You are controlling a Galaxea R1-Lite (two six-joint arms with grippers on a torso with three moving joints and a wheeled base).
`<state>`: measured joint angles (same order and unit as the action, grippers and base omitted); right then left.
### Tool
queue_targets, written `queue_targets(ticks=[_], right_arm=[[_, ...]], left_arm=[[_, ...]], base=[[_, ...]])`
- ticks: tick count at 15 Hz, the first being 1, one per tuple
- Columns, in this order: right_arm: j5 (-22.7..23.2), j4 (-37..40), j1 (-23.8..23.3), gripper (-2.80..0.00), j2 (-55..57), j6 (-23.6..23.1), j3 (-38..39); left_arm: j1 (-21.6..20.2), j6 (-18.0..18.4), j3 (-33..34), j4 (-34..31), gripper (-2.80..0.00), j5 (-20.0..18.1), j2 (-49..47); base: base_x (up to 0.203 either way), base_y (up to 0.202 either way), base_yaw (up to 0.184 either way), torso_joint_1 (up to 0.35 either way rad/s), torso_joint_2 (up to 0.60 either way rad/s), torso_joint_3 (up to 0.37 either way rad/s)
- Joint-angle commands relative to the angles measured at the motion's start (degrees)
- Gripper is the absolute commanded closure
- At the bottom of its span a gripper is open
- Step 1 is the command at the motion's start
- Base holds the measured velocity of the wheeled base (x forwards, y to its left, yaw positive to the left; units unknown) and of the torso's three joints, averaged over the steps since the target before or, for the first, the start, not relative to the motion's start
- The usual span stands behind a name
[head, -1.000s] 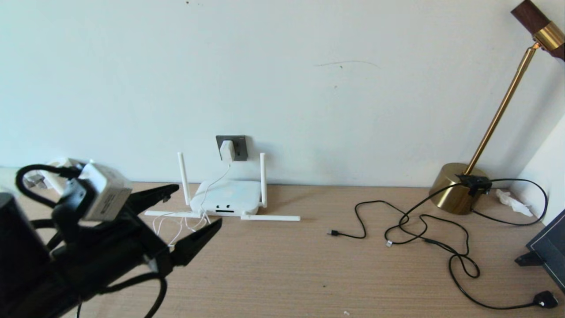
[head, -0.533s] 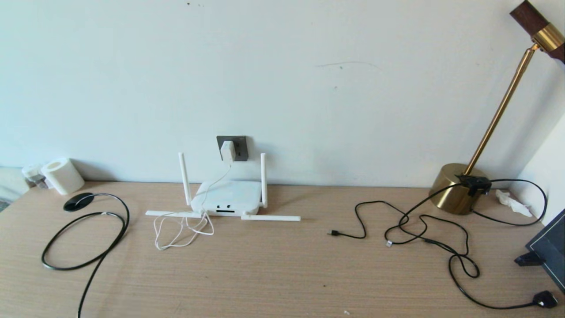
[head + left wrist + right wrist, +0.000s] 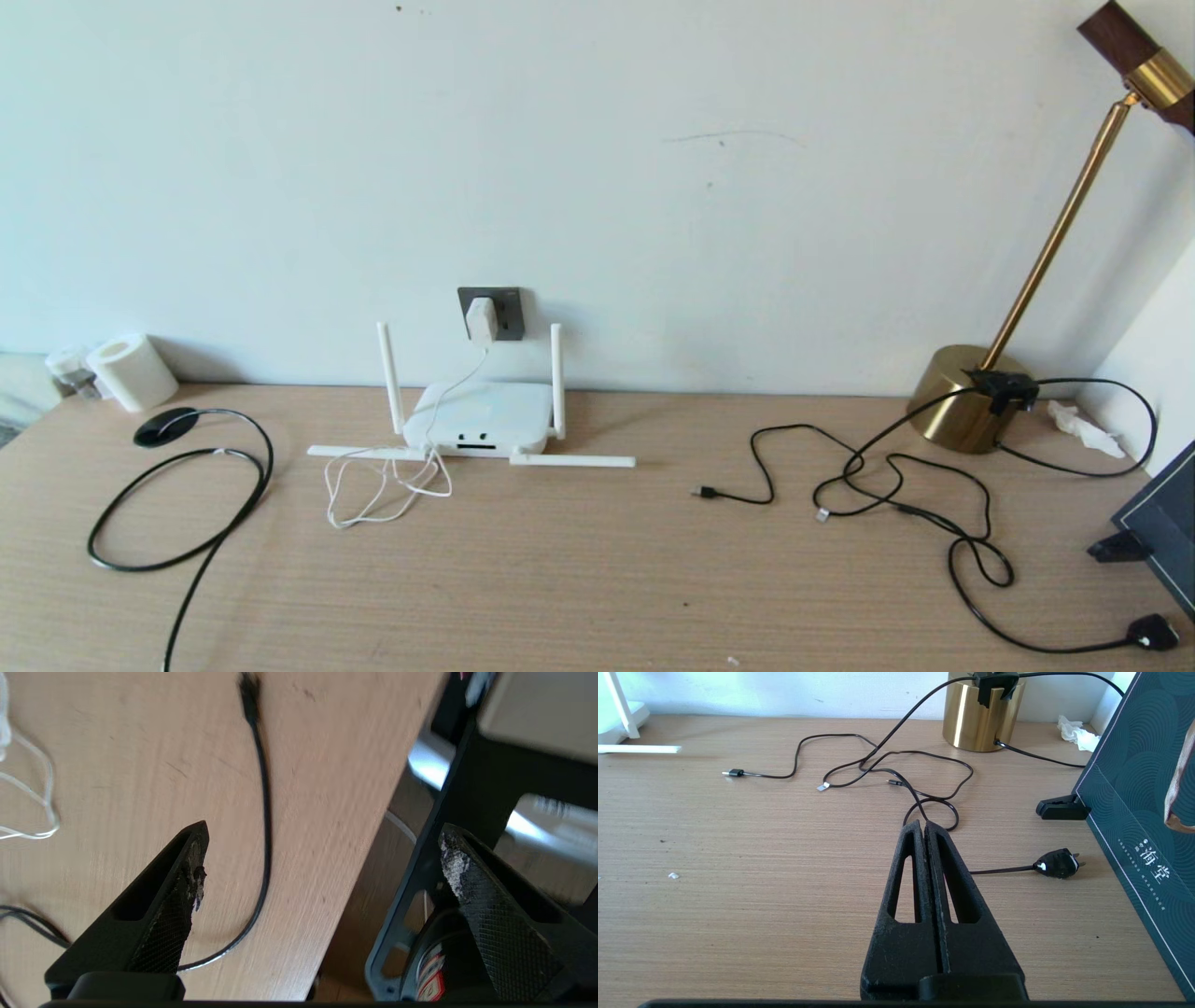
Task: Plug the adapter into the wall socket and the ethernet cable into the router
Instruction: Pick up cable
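The adapter sat plugged in the wall socket, its thin white cord trailing down past the router onto the table. The ethernet cable lay looped on the table's left side, well apart from the router. The left gripper hung over the table edge, fingers spread wide, holding nothing. The right gripper hovered low above the table, fingers pressed together, empty, near the thin black cables.
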<state>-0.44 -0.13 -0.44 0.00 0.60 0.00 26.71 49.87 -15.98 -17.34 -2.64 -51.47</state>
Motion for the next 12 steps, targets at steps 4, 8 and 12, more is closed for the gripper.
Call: queue_targets(ticks=[4,8,12], right_arm=[[0.0,0.0,0.0,0.00,0.1,0.0,0.0],[0.0,0.0,0.0,0.00,0.0,0.0,0.0],[0.0,0.0,0.0,0.00,0.1,0.0,0.0]], left_arm=[[0.0,1.2,1.2,0.7,-2.80,-0.1,-9.1],[-1.1,1.0,-0.2,5.7,-2.80,-1.4,-17.0],[-5.9,-1.4,-2.6,15.6,-2.80,-2.7,-29.9]], base=[[0.000,0.000,0.000,0.000,0.00,0.000],[0.000,0.000,0.000,0.000,0.00,0.000],[0.000,0.000,0.000,0.000,0.00,0.000]])
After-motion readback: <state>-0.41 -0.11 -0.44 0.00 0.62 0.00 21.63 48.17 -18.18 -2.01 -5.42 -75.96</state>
